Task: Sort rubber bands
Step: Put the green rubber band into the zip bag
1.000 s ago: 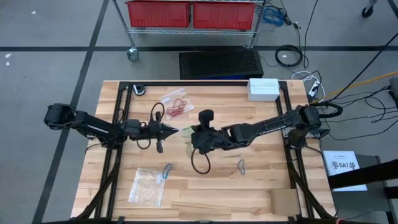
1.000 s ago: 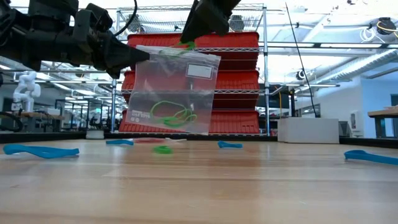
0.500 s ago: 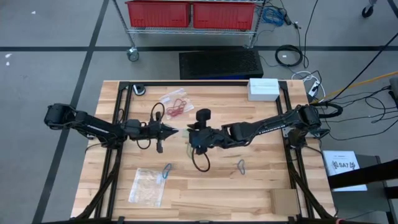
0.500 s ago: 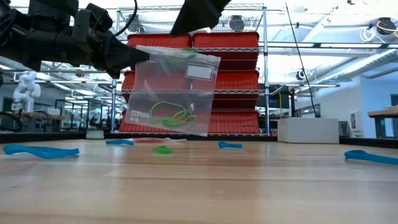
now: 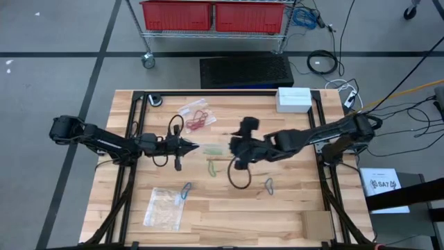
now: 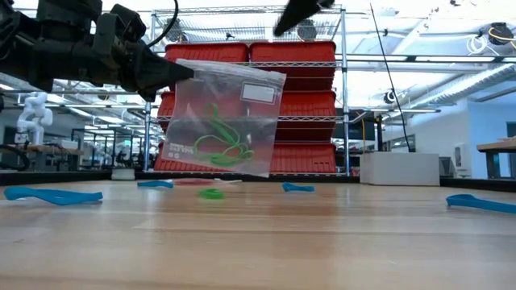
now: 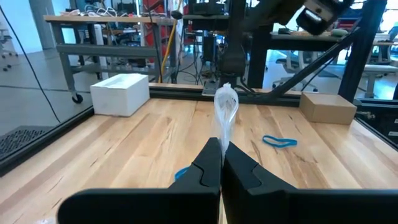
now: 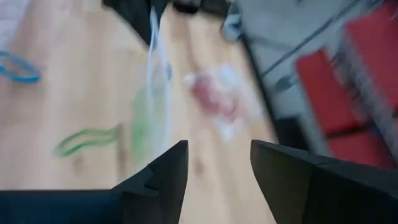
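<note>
Currently the left gripper (image 5: 195,146) reaches level from the table's left side, its fingers pinched together on the top corner of a clear bag (image 6: 224,117) that hangs above the wooden table (image 5: 291,208) with green rubber bands (image 6: 216,143) inside. Beside the bag, the right gripper (image 5: 233,148) sits raised on its outstretched arm, fingers (image 8: 158,177) spread apart and holding nothing. Under the bag a loose green band (image 5: 214,167) lies on the wood. Farther from the bag lie blue bands (image 5: 268,185), a second bag with red bands (image 5: 196,115) and a third bag (image 5: 164,207) toward the near edge. A white box (image 5: 293,98) stands at the far edge.
</note>
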Controlling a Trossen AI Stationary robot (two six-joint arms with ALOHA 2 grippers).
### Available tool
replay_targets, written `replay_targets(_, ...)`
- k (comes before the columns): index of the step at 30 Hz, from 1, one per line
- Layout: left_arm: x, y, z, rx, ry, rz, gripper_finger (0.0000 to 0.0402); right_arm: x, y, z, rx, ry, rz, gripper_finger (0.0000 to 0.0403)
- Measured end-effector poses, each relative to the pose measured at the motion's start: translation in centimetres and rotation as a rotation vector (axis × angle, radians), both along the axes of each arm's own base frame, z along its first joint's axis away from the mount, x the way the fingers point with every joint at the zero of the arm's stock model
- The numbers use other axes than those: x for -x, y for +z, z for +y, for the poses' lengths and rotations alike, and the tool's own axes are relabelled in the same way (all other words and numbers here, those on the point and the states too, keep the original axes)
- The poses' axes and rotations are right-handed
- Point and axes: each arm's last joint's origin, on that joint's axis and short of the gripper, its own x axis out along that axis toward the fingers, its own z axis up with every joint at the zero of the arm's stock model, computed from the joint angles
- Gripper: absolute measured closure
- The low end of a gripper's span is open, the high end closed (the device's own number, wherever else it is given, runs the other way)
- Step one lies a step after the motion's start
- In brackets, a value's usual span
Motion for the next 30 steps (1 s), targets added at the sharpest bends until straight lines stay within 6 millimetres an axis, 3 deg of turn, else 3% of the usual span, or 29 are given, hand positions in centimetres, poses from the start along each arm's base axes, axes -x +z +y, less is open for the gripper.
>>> replay_targets(4,0.0,0.1,0.0,0.0,0.0,-0.007,0.0401,2.1,-1.7,-0.2,-0.194,-0.035,0.013,0.0235)
replay_targets(8,0.0,0.3,0.0,-0.007,0.012,-0.032,0.0401,2.4,-6.6,0.7,-0.378,-0.051,-0.033,0.0234)
replay_targets(12,0.0,0.3,0.3,-0.009,0.081,-0.03,0.0401,1.3,-12.1,2.2,-0.517,-0.089,-0.11,0.0239)
replay_targets(15,0.1,0.3,0.6,-0.009,0.124,-0.028,0.0401,-0.5,-13.9,3.2,-0.586,-0.116,-0.139,0.0246)
replay_targets(20,0.1,0.3,0.8,-0.009,0.146,-0.027,0.0401,-5.0,-15.5,4.7,-0.55,-0.13,-0.099,0.0238)
replay_targets(24,0.1,0.2,0.8,-0.009,0.146,-0.018,0.0401,-8.1,-15.9,4.5,-0.509,-0.189,-0.023,0.0213)
replay_targets(30,0.1,0.1,0.8,-0.009,0.145,-0.011,0.0401,-10.4,-17.3,3.6,-0.486,-0.268,0.019,0.0173)
